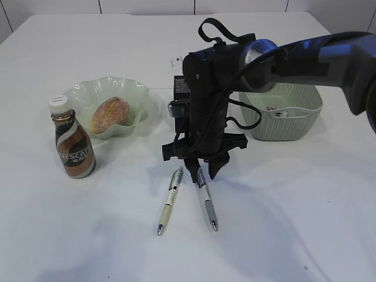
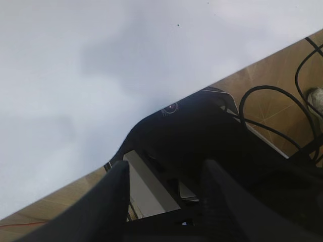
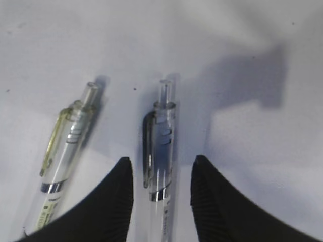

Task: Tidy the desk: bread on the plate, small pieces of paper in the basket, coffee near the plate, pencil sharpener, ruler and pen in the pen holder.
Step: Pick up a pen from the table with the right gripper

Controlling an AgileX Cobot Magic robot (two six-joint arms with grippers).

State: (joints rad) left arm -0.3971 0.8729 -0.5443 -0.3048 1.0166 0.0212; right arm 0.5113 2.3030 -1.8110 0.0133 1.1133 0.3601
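Two pens lie side by side at the lower centre of the exterior view: one with a yellow-green clip point(image 1: 168, 202) on the left, one with a dark clip point(image 1: 206, 201) on the right. The right gripper point(image 1: 200, 166) is lowered over the clip end of the dark-clipped pen, its jaws parted to either side of the barrel and not yet closed on it, as is shown in the right wrist view point(image 3: 160, 194). The left gripper point(image 2: 161, 201) is seen only in its own wrist view, at the lower edge of the frame over the desk's edge, parted and holding nothing.

For a clean pick, the jaws are best kept square across the barrel, centred on it, and closed just below the clip so that the neighbouring pen is not nudged. A firm hold is judged necessary, since a smooth barrel may roll or slip.

The bread point(image 1: 110, 114) is already set in the plate point(image 1: 79, 94) at the upper left, the coffee bottle point(image 1: 73, 140) stands just beside it, and paper scraps lie in the basket point(image 1: 282, 120) at the right. The pen holder is not made out behind the arm.

"NESCAFE" is partly read on the bottle's label; print on the pens is too small to read.
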